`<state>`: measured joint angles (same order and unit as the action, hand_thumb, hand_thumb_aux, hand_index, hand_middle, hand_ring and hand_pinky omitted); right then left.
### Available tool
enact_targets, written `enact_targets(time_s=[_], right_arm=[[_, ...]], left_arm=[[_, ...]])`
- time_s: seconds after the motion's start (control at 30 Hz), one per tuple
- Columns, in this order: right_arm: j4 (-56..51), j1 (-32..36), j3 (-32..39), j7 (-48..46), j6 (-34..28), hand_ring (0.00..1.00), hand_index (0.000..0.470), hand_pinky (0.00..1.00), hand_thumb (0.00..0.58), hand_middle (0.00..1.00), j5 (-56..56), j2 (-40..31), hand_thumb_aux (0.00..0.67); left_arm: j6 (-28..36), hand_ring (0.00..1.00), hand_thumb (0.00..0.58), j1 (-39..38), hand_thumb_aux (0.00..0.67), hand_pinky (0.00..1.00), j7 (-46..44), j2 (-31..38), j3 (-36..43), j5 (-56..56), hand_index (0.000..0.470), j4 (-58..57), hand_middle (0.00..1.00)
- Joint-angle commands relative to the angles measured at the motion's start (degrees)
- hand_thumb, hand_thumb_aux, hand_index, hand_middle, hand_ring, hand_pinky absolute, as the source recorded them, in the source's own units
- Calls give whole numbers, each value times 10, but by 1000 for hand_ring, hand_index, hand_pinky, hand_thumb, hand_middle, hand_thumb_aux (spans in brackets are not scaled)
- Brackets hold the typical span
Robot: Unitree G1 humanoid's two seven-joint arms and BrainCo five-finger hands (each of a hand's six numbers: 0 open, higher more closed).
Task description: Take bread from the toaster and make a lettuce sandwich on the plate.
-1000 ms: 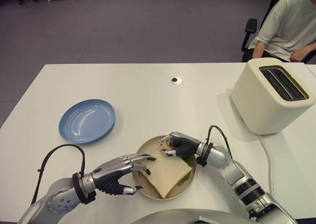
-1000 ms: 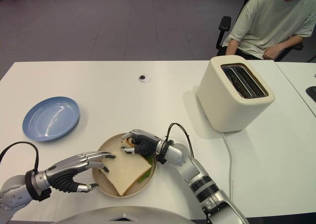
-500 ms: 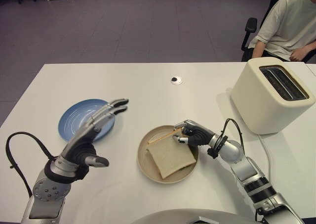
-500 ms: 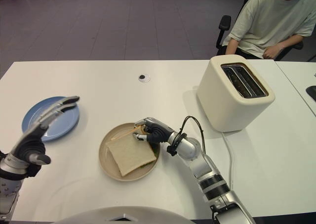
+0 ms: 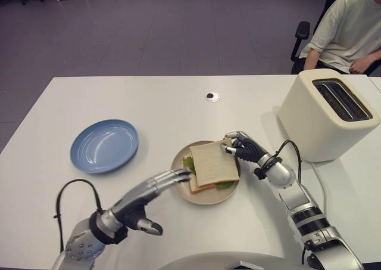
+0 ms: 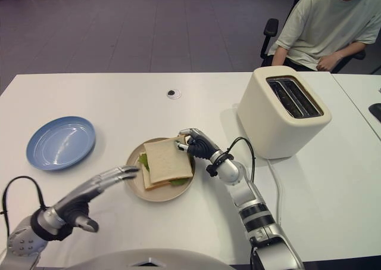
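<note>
The sandwich [image 5: 212, 164] was seen on the tan plate [image 5: 202, 199], its far right corner gripped by the right hand [image 5: 244, 148]; the left hand [image 5: 143, 198] was stretched out, empty, at the near left rim.

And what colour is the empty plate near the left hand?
Light blue plate, clearest in the left eye view.

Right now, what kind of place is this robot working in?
Probably an office or lab rather than a home kitchen: a white table with a cable grommet, an office chair behind it, and bare grey floor.
</note>
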<state>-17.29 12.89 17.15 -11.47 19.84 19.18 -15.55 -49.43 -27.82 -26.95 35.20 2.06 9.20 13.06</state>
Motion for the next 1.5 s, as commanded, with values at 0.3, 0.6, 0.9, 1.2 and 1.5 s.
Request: enact_targets(time_s=[0.3,0.6,0.9,1.2,1.5], right_arm=[[-31,13,69,55,28,1000,470,1000,580,1000,120,-9,670],[-38,14,73,55,33,1000,470,1000,580,1000,116,-13,670],[-11,16,42,57,36,0,0,0,0,0,91,-19,0],[198,19,-131,110,16,0,0,0,0,0,16,-45,0],[298,-92,-127,58,35,0,0,0,0,0,-27,-48,0]], left_arm=[[-9,0,0,175,0,0,75,-12,46,290,0,-49,0],[-1,0,0,199,0,0,157,4,47,338,0,-136,0],[25,0,0,181,0,0,129,46,111,299,0,-237,0],[47,0,144,186,89,0,124,67,141,257,63,-252,0],[-38,0,0,230,0,0,318,-44,0,108,0,-126,0]])
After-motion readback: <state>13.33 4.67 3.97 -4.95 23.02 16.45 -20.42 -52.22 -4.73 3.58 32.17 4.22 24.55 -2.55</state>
